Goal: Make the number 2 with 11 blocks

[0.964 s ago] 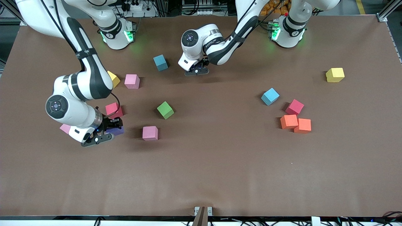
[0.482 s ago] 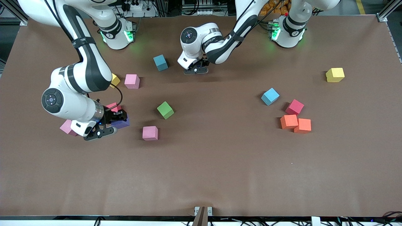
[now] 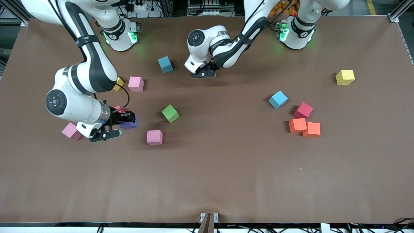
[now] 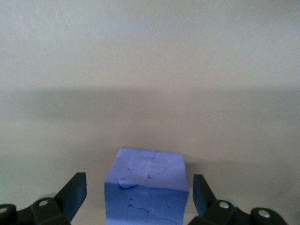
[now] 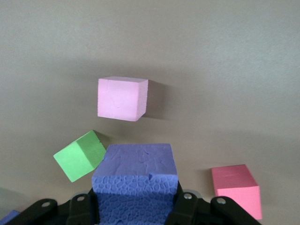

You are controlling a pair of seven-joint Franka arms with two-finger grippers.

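My left gripper (image 3: 204,72) stands open low over the table near the robots' bases. A purple block (image 4: 146,187) sits between its fingers with a gap on each side; the hand hides it in the front view. My right gripper (image 3: 126,120) is shut on a second purple block (image 3: 130,123) (image 5: 136,183), held well above the table beside a red block (image 3: 118,108). A green block (image 3: 170,113) (image 5: 79,154) and a pink block (image 3: 154,137) (image 5: 122,98) lie close by. The blocks lie scattered; no number 2 is in view.
Toward the right arm's end lie a teal block (image 3: 165,64), two more pink blocks (image 3: 136,83) (image 3: 71,131) and a half-hidden yellow one (image 3: 118,83). Toward the left arm's end lie a light blue block (image 3: 278,99), a red one (image 3: 303,110), two orange ones (image 3: 297,125) and a yellow one (image 3: 344,77).
The left gripper has opened and let go of its purple block. The right gripper has carried its purple block a short way toward the green block.
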